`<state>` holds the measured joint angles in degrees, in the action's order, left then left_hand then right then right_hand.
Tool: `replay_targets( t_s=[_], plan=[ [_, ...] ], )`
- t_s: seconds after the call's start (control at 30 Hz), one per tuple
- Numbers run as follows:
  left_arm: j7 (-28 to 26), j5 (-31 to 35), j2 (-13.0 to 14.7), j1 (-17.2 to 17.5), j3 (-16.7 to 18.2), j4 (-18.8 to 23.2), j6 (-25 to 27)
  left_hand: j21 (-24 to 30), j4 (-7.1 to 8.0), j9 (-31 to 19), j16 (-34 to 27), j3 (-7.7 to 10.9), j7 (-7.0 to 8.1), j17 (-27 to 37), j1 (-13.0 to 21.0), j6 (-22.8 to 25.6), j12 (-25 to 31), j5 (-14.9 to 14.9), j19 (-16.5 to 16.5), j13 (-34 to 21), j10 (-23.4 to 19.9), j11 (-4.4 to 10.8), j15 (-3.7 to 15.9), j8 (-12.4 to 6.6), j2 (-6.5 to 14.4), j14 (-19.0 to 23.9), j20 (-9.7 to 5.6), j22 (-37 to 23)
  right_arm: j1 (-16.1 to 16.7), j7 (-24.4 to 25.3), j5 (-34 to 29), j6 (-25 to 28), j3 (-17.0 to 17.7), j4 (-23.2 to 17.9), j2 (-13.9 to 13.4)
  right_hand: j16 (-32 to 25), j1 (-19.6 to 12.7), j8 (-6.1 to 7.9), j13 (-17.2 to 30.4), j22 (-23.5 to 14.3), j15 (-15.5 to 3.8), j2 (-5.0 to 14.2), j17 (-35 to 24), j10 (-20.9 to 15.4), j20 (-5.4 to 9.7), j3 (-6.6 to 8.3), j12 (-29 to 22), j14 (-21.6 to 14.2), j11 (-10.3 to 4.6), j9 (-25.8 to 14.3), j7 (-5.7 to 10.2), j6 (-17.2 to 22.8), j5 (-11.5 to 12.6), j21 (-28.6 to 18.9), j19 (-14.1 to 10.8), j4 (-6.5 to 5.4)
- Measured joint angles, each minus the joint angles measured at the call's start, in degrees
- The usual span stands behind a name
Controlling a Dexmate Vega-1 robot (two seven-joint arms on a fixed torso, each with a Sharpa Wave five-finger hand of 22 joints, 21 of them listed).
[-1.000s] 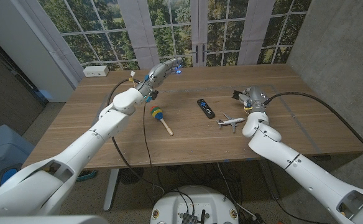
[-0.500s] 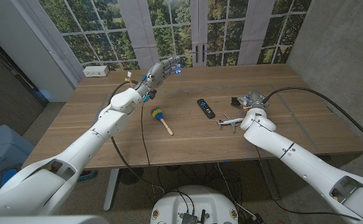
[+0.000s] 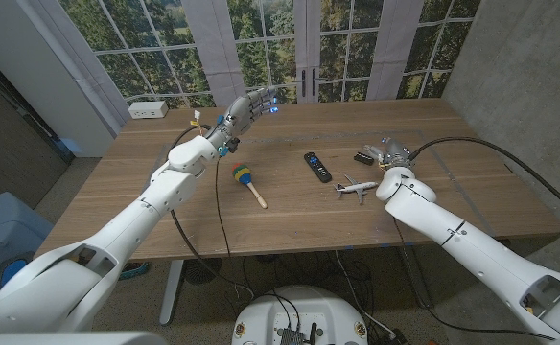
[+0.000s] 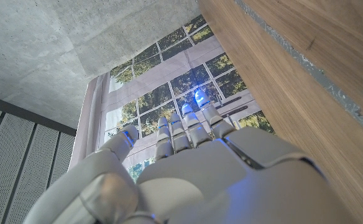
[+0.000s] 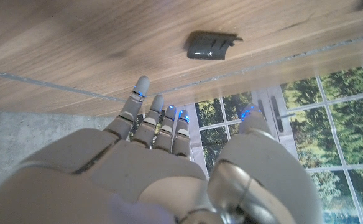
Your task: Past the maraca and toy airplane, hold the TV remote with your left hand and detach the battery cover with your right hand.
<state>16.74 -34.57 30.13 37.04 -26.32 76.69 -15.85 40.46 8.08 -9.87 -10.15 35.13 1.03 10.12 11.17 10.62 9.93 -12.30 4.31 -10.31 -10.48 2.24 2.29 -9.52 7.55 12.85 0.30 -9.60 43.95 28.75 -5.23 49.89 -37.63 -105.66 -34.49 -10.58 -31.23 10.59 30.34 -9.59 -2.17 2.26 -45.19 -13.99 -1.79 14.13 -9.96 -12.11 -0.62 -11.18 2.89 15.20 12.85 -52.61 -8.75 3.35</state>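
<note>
Grey and white, my left hand hangs above the far part of the wooden table, fingers stretched and apart, holding nothing. My right hand is also empty, fingers spread; in the right wrist view a small dark battery cover lies on the wood just past my fingertips. The black TV remote lies at about nine o'clock from my right hand and near five o'clock from my left hand, touched by neither. The toy airplane sits near the remote at its four o'clock. The maraca lies at the remote's eight o'clock.
</note>
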Motion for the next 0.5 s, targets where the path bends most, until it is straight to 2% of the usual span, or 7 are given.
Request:
replay_targets(
  t_s=[0.03, 0.07, 0.13, 0.2, 0.3, 0.43, 0.5],
  plan=[
    [0.0, 0.0, 0.0, 0.0, 0.0, -0.1, 0.0, -0.2, -0.16, 0.0, 0.0, 0.16, 0.01, 0.0, 0.0, 0.0, 0.0, 0.0, -0.1, 0.1, 0.2, 0.01, 0.07, 0.0, 0.0, -0.1, -0.14, 0.0, 0.0, 0.2, 0.4, -1.3, 0.0, 0.0, 0.0, 0.0, 0.4, 0.0, -0.3, 0.0, 0.0, 0.38, 0.4, 0.0, 0.82, 0.13, -0.2, 0.4, 0.0, 0.0, 0.12, -0.1, 0.0, 0.3, 0.0, -0.14],
    [1.1, -0.7, 0.0, 0.0, 0.0, -0.2, -0.6, -0.2, -0.21, 0.0, 0.0, 0.21, 0.09, 0.0, -0.1, -0.3, 0.0, -0.1, -0.3, 0.2, 0.3, 0.16, -0.08, 0.0, 0.1, -0.2, -0.25, 0.0, 4.2, 0.7, 1.1, -3.7, 4.2, -0.6, -1.3, 0.0, 0.9, 0.0, -0.7, 0.0, 0.0, 0.88, 0.9, 0.2, 1.68, 0.3, -0.2, 1.0, -0.22, 0.0, 0.31, -0.3, 0.0, 0.6, 0.2, -0.31],
    [1.2, -0.8, 0.0, 0.0, 0.1, -0.4, -0.7, -0.4, -0.21, 0.0, 0.0, 0.21, 0.1, 0.0, -0.2, -0.7, 0.0, -0.3, -0.3, 0.2, 1.0, 0.18, 0.09, 0.0, 0.2, -0.9, -0.31, 0.0, 4.7, 1.1, 1.9, -6.2, 4.7, -0.5, -1.4, 0.2, 2.1, 0.0, -1.6, 0.0, -0.1, 2.1, 2.0, 0.7, 3.31, 0.51, -0.2, 2.1, -0.66, 0.1, 0.71, -0.7, -0.4, 1.4, 0.4, -1.15],
    [1.7, -1.0, 0.0, 0.0, 0.1, -0.7, -1.0, -1.0, -0.57, 0.0, 0.0, 0.2, 0.28, 0.0, -0.5, -1.6, 0.0, -0.3, -0.6, 0.2, 2.0, 0.13, -0.09, 0.0, -0.1, -1.8, -0.62, 0.0, 6.1, 1.4, 3.1, -10.6, 6.2, 0.0, -1.8, 0.2, 3.2, 0.0, -2.6, 0.0, 0.0, 3.21, 3.1, 1.4, 3.76, 0.78, -0.2, 3.1, -0.94, 0.3, 1.01, -1.0, -0.4, 2.1, 0.7, -1.73],
    [2.1, -1.3, -0.1, -0.1, 0.2, -1.0, -1.2, -1.9, -0.85, 0.0, 0.0, 0.37, 0.41, 0.0, -1.1, -2.5, 0.0, -0.3, -1.2, 0.2, 3.2, 1.22, -0.14, 0.0, 0.0, -3.0, -0.74, 0.0, 7.2, 1.5, 4.7, -15.8, 7.4, 1.0, -2.0, 0.2, 4.1, 0.0, -3.8, 0.3, 0.18, 4.88, 4.7, 1.7, 3.76, 0.88, -0.2, 4.0, -1.12, 0.3, 0.94, -1.1, -0.4, 3.2, 0.7, -2.47],
    [2.9, -1.7, -0.1, -0.1, 0.3, -1.4, -1.7, -2.8, -1.37, 0.0, 0.0, 0.42, 0.71, 0.0, -1.5, -4.2, 0.0, -0.3, -1.8, 0.2, 5.3, 1.81, -0.13, 0.0, 0.0, -4.8, -0.8, 0.0, 8.5, 1.5, 6.2, -22.0, 8.8, 2.6, -2.1, 0.2, 5.9, 0.0, -5.2, 0.3, -0.08, 6.68, 6.5, 2.0, 4.07, 0.72, -0.2, 4.8, -1.48, 0.5, 0.19, -1.8, -0.4, 4.4, 1.0, -3.88],
    [3.2, -1.9, -0.2, -0.2, 0.4, -1.7, -1.9, -3.4, -1.56, 0.0, 0.2, 0.61, 0.63, 0.0, -1.7, -4.9, 0.0, -0.3, -2.3, 0.2, 6.2, 1.98, -0.13, 0.0, 0.2, -5.8, -0.88, 0.0, 9.3, 1.2, 7.4, -27.5, 9.8, 4.1, -2.0, 0.2, 6.6, 0.0, -5.8, 0.3, -0.07, 7.41, 7.1, 1.9, 4.04, 0.94, -0.2, 5.2, -1.78, 0.5, -0.29, -1.8, -0.4, 4.8, 1.0, -4.57]
  ],
)
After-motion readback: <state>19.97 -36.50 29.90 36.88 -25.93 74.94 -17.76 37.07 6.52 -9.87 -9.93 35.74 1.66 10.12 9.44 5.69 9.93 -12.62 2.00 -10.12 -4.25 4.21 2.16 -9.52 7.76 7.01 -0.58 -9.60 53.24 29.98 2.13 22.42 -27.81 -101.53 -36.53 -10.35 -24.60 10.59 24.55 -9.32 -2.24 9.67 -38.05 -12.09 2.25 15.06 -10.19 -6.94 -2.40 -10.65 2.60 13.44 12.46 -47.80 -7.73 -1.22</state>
